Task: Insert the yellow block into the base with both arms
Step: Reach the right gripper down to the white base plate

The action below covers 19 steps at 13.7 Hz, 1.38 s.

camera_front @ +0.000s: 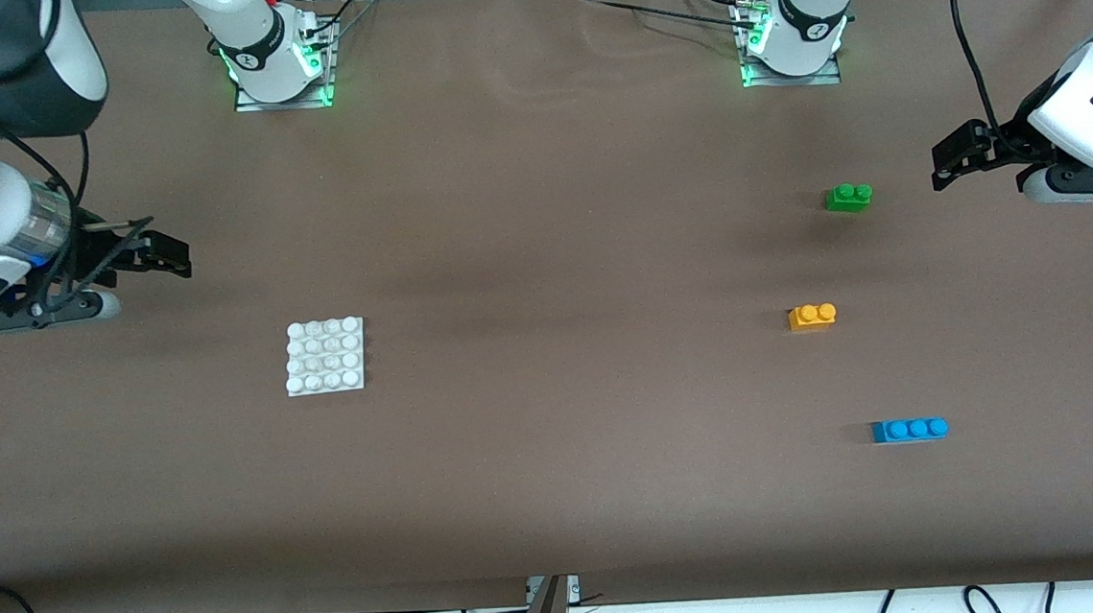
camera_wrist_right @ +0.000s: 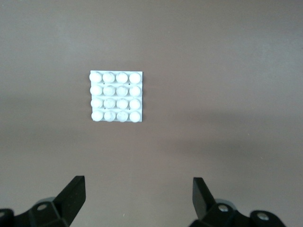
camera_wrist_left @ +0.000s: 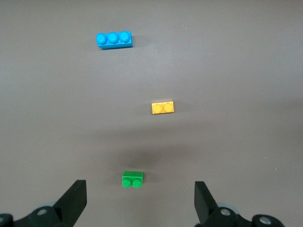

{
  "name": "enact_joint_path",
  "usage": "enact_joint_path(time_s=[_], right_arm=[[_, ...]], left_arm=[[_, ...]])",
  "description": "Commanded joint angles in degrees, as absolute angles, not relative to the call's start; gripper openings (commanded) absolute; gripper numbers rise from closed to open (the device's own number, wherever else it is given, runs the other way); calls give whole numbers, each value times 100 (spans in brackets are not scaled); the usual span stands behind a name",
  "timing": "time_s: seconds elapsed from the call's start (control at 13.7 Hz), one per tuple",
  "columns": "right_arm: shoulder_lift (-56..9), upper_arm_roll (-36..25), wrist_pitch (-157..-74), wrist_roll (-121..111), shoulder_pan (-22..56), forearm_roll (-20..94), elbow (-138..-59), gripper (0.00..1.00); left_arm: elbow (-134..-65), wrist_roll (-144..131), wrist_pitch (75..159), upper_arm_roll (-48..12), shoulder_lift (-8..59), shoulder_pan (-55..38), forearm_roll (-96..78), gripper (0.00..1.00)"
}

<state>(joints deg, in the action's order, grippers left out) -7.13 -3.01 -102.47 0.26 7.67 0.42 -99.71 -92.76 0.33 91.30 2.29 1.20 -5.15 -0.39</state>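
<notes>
The left arm waited and the right arm was moving, at opposite ends of the tabletop point(camera_front: 542, 249), with nothing grasped. The left end effector point(camera_front: 955, 161) hung with its fingers spread wide and empty; the green brick point(camera_wrist_left: 132, 179) lay closest below it, the yellow block point(camera_wrist_left: 163, 108) farther out, and the blue brick point(camera_wrist_left: 114, 39) farthest. The right end effector point(camera_front: 168, 256), likewise released and empty, hung above bare tabletop, with the base point(camera_wrist_right: 116, 96) lying flat ahead of it and well apart from all three bricks.

The likely hazard is that the left end effector, descending toward the yellow block, meets the green brick first, since that brick lay along its line of reach. An unheld base could also slide when the block is pressed onto its studs.

Only the front view showed bricks and base together, and thus the span between them. Each wrist view showed only its own targets, but plainly showed the finger spread.
</notes>
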Motion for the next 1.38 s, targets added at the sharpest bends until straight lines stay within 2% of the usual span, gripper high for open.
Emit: enact_joint_path(time_s=[0.0,0.22,0.51,1.02,1.31], right_arm=[[-439,-290,-11141,105,747,26,-10984,100],[-527,-281,-12073,535,756,26,-11626,100],[-1009,-272,-13610,571,747,79,-12286,100],[-2134,-220,-15106,650,800,553,-12261,100],[-2390,-70,-15328,650,800,975,-12165,100]], left_arm=[[-9114,150,9017,246,176,-510,-123,100],[-9114,132,9018,246,176,-501,-123,100],[-9114,123,9018,255,185,-501,-123,100],[-9114,123,9018,255,176,-492,-123,100],[-9114,123,9018,255,176,-492,-123,100]])
